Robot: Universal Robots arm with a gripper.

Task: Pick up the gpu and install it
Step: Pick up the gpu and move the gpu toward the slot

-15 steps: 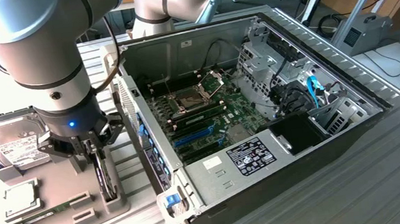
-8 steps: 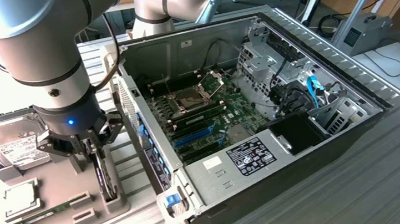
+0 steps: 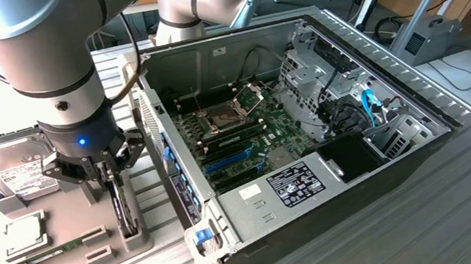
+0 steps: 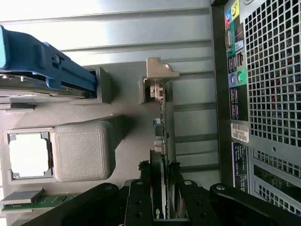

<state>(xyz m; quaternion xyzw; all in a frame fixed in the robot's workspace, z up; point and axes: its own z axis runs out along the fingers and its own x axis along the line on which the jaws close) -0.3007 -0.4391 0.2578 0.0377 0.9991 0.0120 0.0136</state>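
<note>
End effector [image 4: 160,169] clamped on one gpu [image 4: 162,125] | upright in one tray [image 4: 127,101] | one computer case [image 4: 273,70] beside

Slim black and silver-grey gpu card [image 3: 121,210] edge-on, broad faces hidden; black gripper [image 4: 160,169] cut off by frame edge; silver boxy hard drive [image 3: 11,163] half behind grey arm [image 3: 44,60]; case sticker [image 3: 295,185] print unreadable.

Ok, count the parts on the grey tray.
4: hard drive at the far end in the exterior view, CPU in the middle, RAM stick at the near end, gpu upright beside the case. The arm may hide more.
</note>
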